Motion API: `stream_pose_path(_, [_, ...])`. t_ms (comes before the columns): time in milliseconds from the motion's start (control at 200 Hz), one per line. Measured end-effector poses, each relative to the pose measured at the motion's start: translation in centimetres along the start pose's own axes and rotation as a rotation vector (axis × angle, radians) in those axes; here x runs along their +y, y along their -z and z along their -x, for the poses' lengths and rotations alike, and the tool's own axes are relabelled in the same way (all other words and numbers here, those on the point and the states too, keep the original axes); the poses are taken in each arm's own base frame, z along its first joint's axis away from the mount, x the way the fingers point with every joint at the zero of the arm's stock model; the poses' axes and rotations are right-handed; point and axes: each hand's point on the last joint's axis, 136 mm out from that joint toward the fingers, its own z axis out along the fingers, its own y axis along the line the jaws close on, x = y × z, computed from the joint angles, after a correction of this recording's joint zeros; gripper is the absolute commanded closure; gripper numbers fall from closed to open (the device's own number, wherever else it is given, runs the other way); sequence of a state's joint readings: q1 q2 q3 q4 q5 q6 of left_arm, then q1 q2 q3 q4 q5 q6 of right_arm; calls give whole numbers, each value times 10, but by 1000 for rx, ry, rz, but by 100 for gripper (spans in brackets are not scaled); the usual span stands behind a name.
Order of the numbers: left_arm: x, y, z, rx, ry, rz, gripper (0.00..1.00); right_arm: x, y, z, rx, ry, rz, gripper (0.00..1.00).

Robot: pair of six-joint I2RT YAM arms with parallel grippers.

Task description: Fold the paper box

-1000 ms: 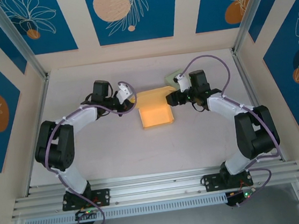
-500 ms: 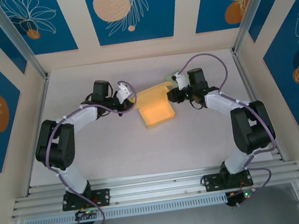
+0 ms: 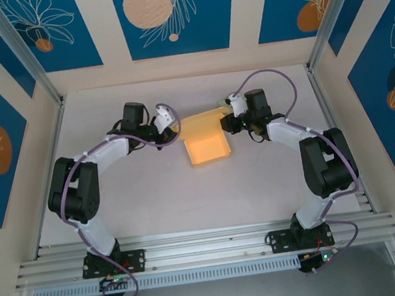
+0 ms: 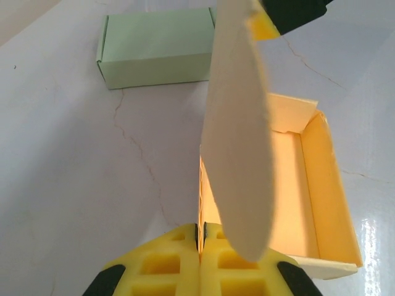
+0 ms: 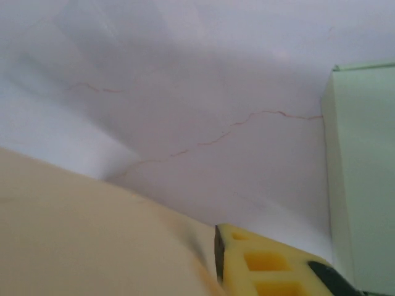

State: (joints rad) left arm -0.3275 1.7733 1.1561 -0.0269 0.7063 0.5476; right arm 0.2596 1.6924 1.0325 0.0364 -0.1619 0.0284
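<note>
One paper box [image 3: 206, 143], yellow-orange, lies on the bench [image 3: 153, 196] at its middle, a little toward the far side, between the two arms. It is half folded. Its tray part lies open, with low walls raised around a flat bottom. One broad pale flap [image 4: 237, 154] stands up from the tray's far side; in the left wrist view it rises edge-on across the frame.

The left pincer [image 4: 200, 237] is at the box's left side. Its two yellow pads are pressed together, with the thin edge of a box wall running into the seam between them, so it pinches the paper box. The right pincer [image 3: 228, 121] is at the flap's right end, at the far right corner of the box. One of its yellow fingers [image 5: 259, 265] lies against the pale paper in the right wrist view. Whether this pincer has clamped the flap cannot be told.

One green box [image 4: 157, 46], closed and pale, lies on the bench just beyond the paper box, near the right pincer. The bench top shows several thin cracks.
</note>
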Motion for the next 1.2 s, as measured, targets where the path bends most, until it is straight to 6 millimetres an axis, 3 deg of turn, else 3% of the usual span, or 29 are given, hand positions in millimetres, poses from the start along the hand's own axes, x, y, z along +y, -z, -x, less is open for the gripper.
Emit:
stream_pose_path(235, [4,-4,0,22,59,43,90,1,-1,0,3,13,-31,88])
stream_pose_path(325, [7,-8,-1,51,85,104,95,2,3,0,-1,27,-79,91])
stream_pose_path(730, [22,-15,9,50,244,412,97,16,13,-1,-32,25,-243,95])
stream_pose_path(1200, [15,-16,-15,-25,425,573,97,33,2,-13,-52,-16,-318,94])
